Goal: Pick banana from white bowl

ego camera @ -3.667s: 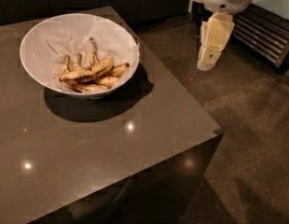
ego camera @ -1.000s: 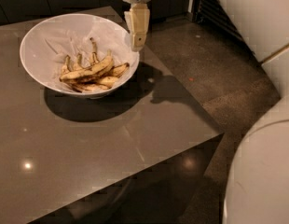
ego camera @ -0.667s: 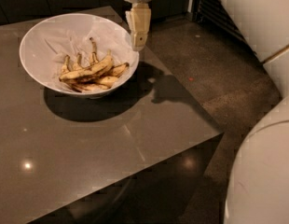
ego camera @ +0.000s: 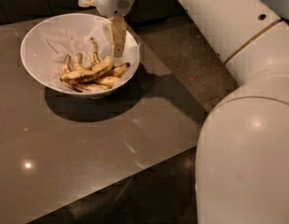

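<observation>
Bananas (ego camera: 91, 71) in the white bowl (ego camera: 28, 59), with the gripper (ego camera: 117, 51) just above them.
Several spotted yellow bananas lie together on the crumpled paper lining (ego camera: 60, 38), in the near half of the bowl. The bowl stands at the far right corner of the dark table (ego camera: 88, 157), with its rim close to the right edge. The gripper points down at a slant inside the right part of the bowl, and its tip is just over the rightmost bananas; whether it touches them, and how wide it stands, I am not able to see. The big white arm (ego camera: 247, 143) fills the right side, beyond the near right corner of the table.
</observation>
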Controlling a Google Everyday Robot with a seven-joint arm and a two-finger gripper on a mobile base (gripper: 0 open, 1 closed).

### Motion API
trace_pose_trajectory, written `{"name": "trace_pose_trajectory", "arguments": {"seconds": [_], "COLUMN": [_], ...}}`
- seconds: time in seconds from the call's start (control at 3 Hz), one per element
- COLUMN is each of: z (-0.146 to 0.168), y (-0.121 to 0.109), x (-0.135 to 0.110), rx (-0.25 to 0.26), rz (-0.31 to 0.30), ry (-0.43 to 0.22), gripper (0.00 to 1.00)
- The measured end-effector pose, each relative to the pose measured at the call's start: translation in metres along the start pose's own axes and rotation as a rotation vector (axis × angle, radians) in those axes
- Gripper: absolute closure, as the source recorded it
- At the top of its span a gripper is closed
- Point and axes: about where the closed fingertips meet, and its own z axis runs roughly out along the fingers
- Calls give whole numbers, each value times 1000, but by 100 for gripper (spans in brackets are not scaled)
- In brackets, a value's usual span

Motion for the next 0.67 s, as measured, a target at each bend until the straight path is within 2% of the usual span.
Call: {"name": "trace_pose_trajectory", "arguments": {"seconds": [0.33,0.67], "z": [26,31], "y": [2,6], "x": [-23,-28], "rx": [-36,-33], "rz": [-36,-37], "ry": [-59,-67], "gripper": [0,0]}}
